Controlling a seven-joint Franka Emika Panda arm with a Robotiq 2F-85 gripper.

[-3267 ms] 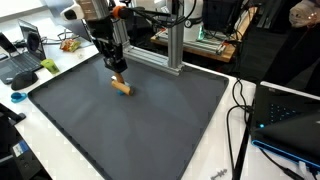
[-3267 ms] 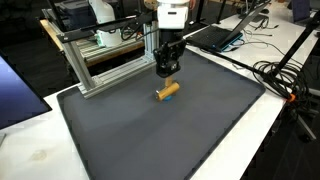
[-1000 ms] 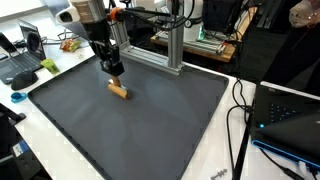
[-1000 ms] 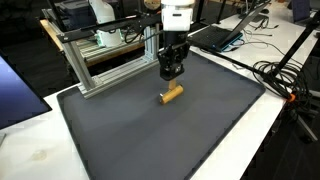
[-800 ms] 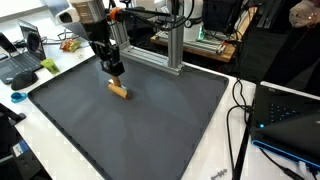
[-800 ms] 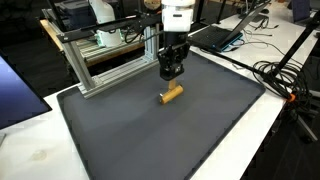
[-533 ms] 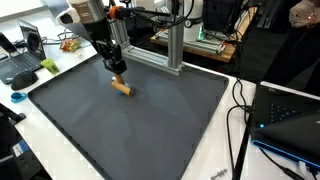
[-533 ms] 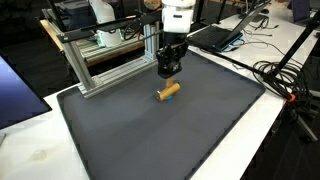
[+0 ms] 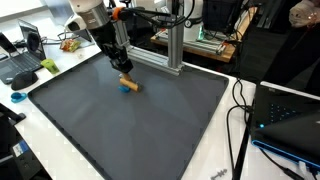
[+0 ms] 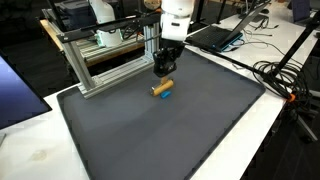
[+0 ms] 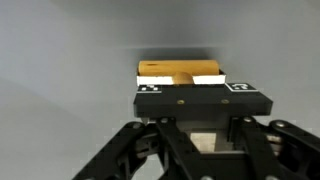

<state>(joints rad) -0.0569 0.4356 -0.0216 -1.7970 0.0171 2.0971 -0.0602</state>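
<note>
A short tan wooden peg (image 9: 126, 84) lies low over the dark mat (image 9: 140, 125), near its far edge. My gripper (image 9: 123, 72) comes down on it from above and is shut on it. In both exterior views the peg (image 10: 161, 89) sits just under the fingertips of the gripper (image 10: 160, 73), with a separate blue thing on the mat beside it. The wrist view shows the tan peg (image 11: 180, 72) just past the black finger bar, with the gripper (image 11: 188, 88) closed around it; the contact itself is hidden.
An aluminium frame (image 9: 172, 45) stands at the mat's far edge, right behind the gripper, also seen as the frame (image 10: 100, 62). Laptops (image 10: 215, 35) and cables (image 10: 285, 80) lie beside the mat on the white table. The mat (image 10: 170, 135) stretches wide in front.
The gripper and the peg have shifted only a little. The blue thing beside the peg now shows more.
</note>
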